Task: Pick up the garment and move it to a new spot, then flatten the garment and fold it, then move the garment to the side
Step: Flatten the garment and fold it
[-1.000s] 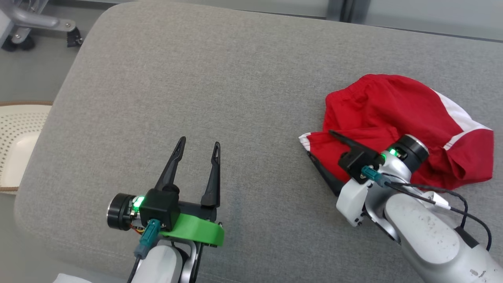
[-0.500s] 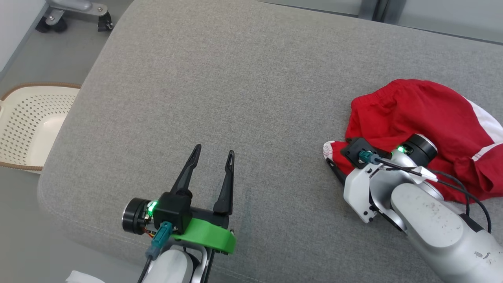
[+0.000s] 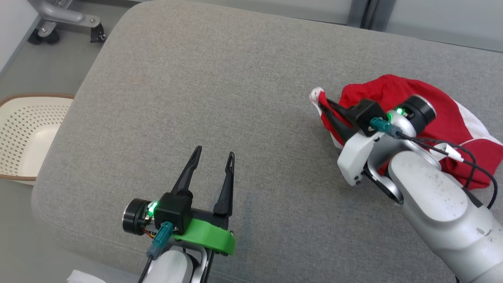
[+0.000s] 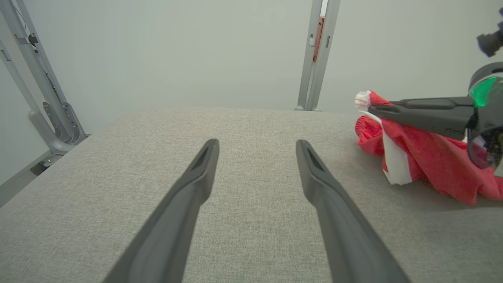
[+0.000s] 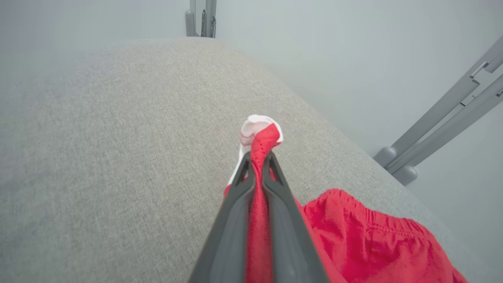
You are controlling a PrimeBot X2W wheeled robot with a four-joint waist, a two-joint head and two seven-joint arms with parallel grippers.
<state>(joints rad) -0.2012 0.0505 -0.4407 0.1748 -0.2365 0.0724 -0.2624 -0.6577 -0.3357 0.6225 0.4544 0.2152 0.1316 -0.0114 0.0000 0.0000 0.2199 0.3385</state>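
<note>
Right wrist view, what's the right gripper got?
> fingers pinching a corner of the crumpled red-and-white fabric shorts, rest heaped at the right of the grey fabric cushion. and left gripper hovers over its near edge, fingers spread.

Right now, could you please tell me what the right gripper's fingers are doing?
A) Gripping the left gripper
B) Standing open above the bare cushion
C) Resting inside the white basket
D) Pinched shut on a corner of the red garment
D: in the right wrist view the right gripper has its fingers closed on a red-and-white corner of the garment, which pokes out past the tips.
</note>
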